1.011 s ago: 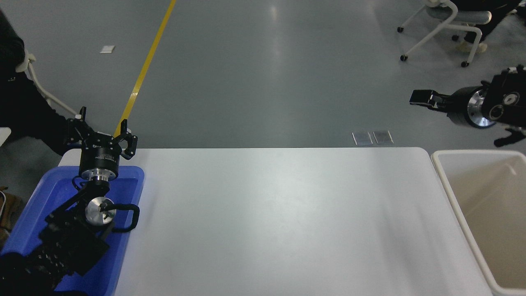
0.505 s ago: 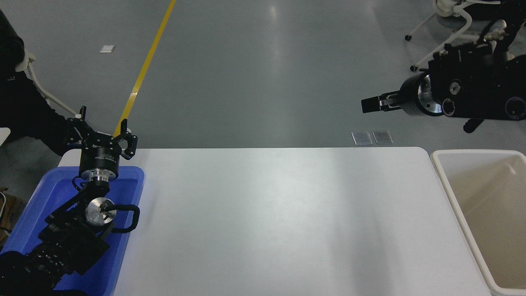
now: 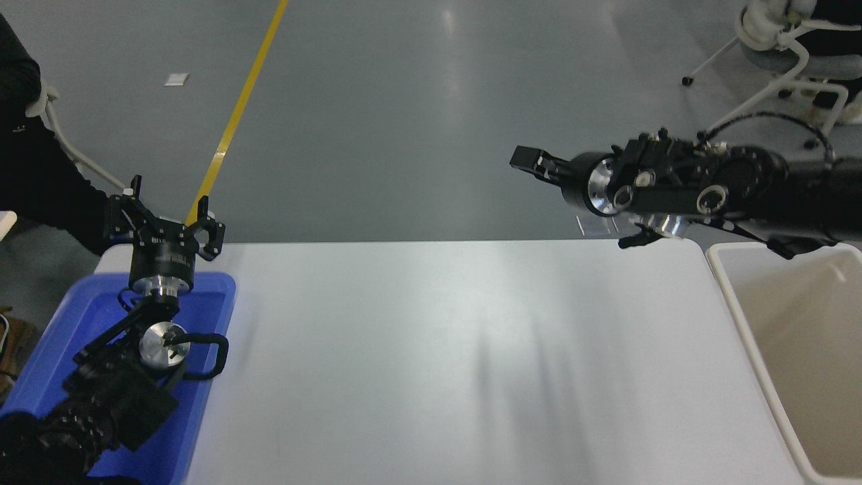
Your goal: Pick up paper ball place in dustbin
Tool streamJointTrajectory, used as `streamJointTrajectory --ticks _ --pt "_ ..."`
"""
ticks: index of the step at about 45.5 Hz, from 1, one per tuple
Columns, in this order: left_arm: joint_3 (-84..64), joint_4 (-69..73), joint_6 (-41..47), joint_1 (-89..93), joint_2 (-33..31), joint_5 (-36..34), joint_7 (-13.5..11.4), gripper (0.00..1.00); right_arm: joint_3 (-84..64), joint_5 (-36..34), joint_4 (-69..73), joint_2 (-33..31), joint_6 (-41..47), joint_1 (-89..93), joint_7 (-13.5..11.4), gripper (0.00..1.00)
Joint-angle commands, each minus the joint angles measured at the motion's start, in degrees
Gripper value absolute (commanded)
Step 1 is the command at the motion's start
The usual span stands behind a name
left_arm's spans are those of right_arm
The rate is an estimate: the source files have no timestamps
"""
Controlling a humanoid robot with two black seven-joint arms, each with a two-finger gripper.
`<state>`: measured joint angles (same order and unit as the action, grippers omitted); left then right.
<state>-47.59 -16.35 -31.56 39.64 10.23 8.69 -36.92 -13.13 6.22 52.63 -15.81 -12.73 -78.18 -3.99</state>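
Note:
The paper ball is not in view; nothing lies on the white table (image 3: pixel 431 364). The dustbin (image 3: pixel 734 296), cream-white with a beige inside, stands at the table's right end, and nothing shows in the part of it that is in view. My right gripper (image 3: pixel 524 160) reaches in from the right, pointing left, high above the table's far right corner and past its far edge. It is seen side-on and nothing shows in it. My left gripper (image 3: pixel 166 214) is parked at the far left over the blue tray, open and empty.
A bright blue tray (image 3: pixel 214 316) sits on the table's left end under my left arm. A person in a dark sleeve (image 3: pixel 40 188) stands at the far left. A white wheeled chair (image 3: pixel 788 60) stands on the floor at the top right.
My right arm has swung left from the right edge, so its gripper now hangs beyond the table's far right corner. The left arm has not moved.

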Motion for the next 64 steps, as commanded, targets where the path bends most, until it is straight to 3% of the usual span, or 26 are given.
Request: streamJointTrajectory --ticks 1,13,35,41,53,64 --pt "0.0 0.0 0.0 0.0 0.0 0.0 0.0 0.99 31.7 -1.1 -7.1 1.2 -0.8 16.5 -0.1 1.00" --pt "0.0 0.0 0.0 0.0 0.0 0.0 0.0 0.99 49.9 -1.2 -7.2 3.8 1.0 24.9 -0.1 1.00" --pt "0.0 0.0 0.0 0.0 0.0 0.0 0.0 0.99 65.6 -1.2 -14.6 3.8 20.4 36.1 0.3 1.00" --pt "0.0 0.0 0.0 0.0 0.0 0.0 0.0 0.99 70.9 -1.2 -19.1 4.7 26.0 37.4 2.3 1.00" --pt "0.0 0.0 0.0 0.0 0.0 0.0 0.0 0.99 72.9 -1.5 -28.6 5.0 33.4 37.4 4.6 1.00" --pt "0.0 0.0 0.0 0.0 0.0 0.0 0.0 0.99 72.8 -4.7 -34.7 3.6 38.8 37.3 4.2 1.00"
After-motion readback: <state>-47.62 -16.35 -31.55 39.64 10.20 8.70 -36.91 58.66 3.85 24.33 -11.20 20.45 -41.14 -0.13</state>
